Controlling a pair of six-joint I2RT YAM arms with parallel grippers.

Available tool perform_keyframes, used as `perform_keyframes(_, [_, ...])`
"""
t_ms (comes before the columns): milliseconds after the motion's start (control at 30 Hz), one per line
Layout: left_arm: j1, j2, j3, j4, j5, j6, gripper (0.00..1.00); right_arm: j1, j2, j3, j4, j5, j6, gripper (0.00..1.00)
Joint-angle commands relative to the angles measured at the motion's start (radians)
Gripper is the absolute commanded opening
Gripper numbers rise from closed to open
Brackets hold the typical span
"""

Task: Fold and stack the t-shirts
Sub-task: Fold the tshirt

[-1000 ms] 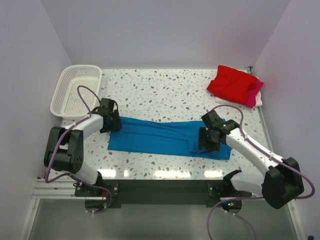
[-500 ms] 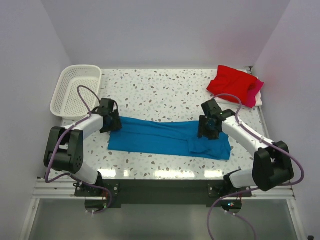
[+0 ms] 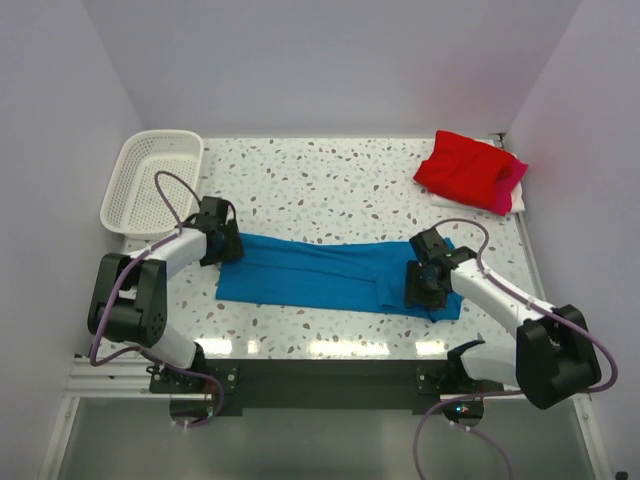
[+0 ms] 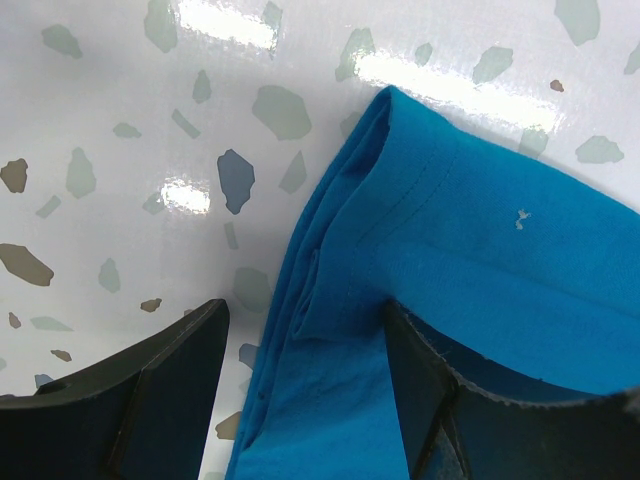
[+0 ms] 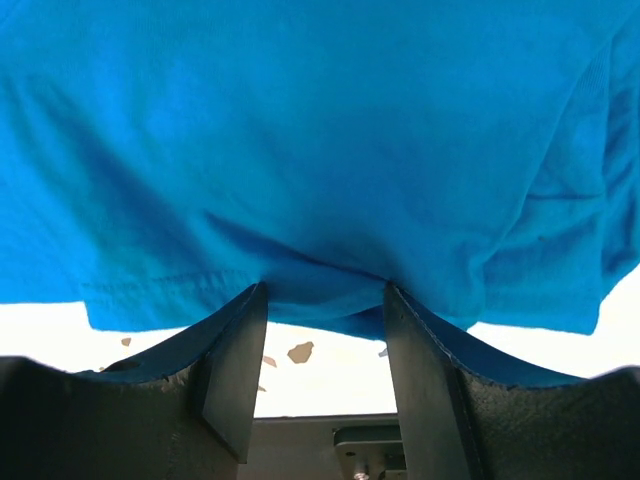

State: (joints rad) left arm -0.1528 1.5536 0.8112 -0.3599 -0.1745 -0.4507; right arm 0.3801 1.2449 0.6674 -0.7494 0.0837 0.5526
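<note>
**A:** White-walled booth, speckled desk [image 3: 330,180] lying under both arms. Where is the cloth sitting?

**B:** Blue t-shirt [image 3: 320,272] is lying as a long folded strip across the near half, long axis running left to right. Red t-shirt [image 3: 460,165] is resting folded on the magenta-pink t-shirt [image 3: 512,185] at the far right corner. White mesh basket [image 3: 115,195] is standing far left.

**A:** Jaws?

**B:** Left jaws are standing spread at the strip's left end. Its doubled corner is lying between the fingers [image 4: 170,385], not pinched. Right jaws are standing spread too, low over the right end, straddling a hem, with bare desk showing in the gap.

**A:** What is the coming move hinging on?

**B:** I am judging it an end-to-end fold. Each arm is sitting at its own end of the axis, so one end would be travelling along the strip toward the other. Right arm [image 3: 490,295] is sitting nearer the stack. Both jaws are needing to close on cloth first.
</note>
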Motion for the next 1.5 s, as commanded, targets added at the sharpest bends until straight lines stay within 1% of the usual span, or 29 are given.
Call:
perform_keyframes(0, [0.006,0.008,-0.010,0.027,0.012,0.017,0.68,0.000,-0.065,0.000,-0.018,-0.036,0.030,0.53])
perform_keyframes(200, [0.006,0.002,-0.009,0.032,0.012,0.015,0.68,0.002,-0.044,0.011,-0.036,-0.081,0.029,0.54])
perform_keyframes(300, [0.006,-0.010,-0.010,0.035,0.010,0.017,0.68,0.003,-0.032,0.011,-0.024,-0.146,0.032,0.54])
perform_keyframes(433, [0.006,-0.018,0.002,0.041,0.013,0.004,0.68,0.003,-0.018,0.024,-0.019,-0.116,0.027,0.54])
perform_keyframes(633, [0.006,-0.001,0.074,0.033,0.033,-0.013,0.66,0.002,-0.002,0.170,-0.051,-0.087,0.015,0.54])
perform_keyframes(667, [0.004,0.000,0.078,0.032,0.033,-0.013,0.66,0.002,-0.001,0.207,-0.051,-0.055,0.007,0.54])
perform_keyframes(833, [0.006,0.000,0.086,0.026,0.032,-0.013,0.64,-0.006,0.062,0.282,-0.045,-0.047,-0.013,0.54])
perform_keyframes(1067, [0.006,0.002,0.069,0.015,0.026,-0.017,0.57,-0.029,0.122,0.299,0.005,-0.044,-0.016,0.54])
perform_keyframes(1133, [0.006,0.006,0.068,0.013,0.026,-0.017,0.53,-0.041,0.139,0.301,0.018,-0.050,-0.016,0.54])
perform_keyframes(1167, [0.006,0.006,0.066,0.013,0.026,-0.017,0.48,-0.047,0.142,0.299,0.024,-0.052,-0.019,0.54])
perform_keyframes(1300, [0.006,0.010,0.065,0.007,0.027,-0.020,0.40,-0.063,0.151,0.294,0.031,-0.055,-0.025,0.54])
perform_keyframes(1467, [0.006,0.003,0.052,-0.005,0.021,-0.019,0.39,-0.079,0.151,0.273,0.041,-0.059,-0.029,0.54])
